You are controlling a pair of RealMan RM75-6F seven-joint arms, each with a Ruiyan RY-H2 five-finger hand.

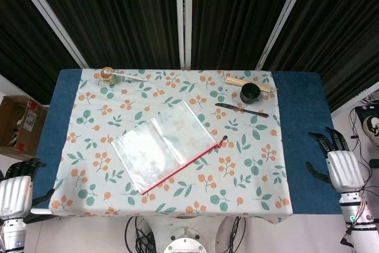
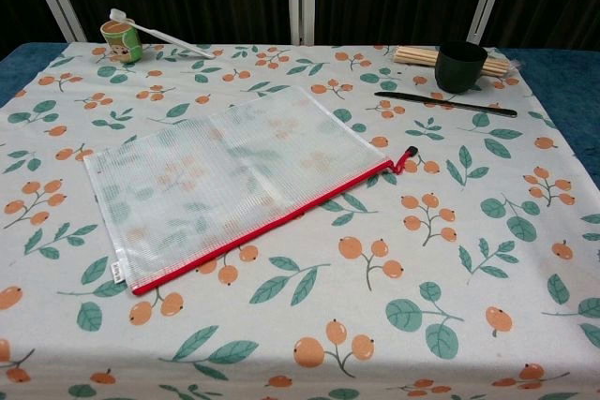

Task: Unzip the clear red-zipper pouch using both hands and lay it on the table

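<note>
At the lower corners of the head view both hands hang off the tabletop edges, holding nothing: the left hand at the lower left shows mostly its white back, with dark fingers that look loosely curled, though I cannot tell their spread for sure; the right hand at the lower right has its fingers apart and pointing up-frame. Between them, left of centre on the leaf-and-berry cloth, lies the clear pouch, flat and skewed, its red zipper along the near edge running from lower left up to the dark pull tab at its right end. It looks light, thin and floppy, likely slick, so it would slide or buckle if tugged one-handed; a sensible hold is one hand pinning or pinching the zipper end while the other pinches the pull. Further up-frame sit a black strip, a dark cup with sticks, and at upper left a small green cup.
</note>
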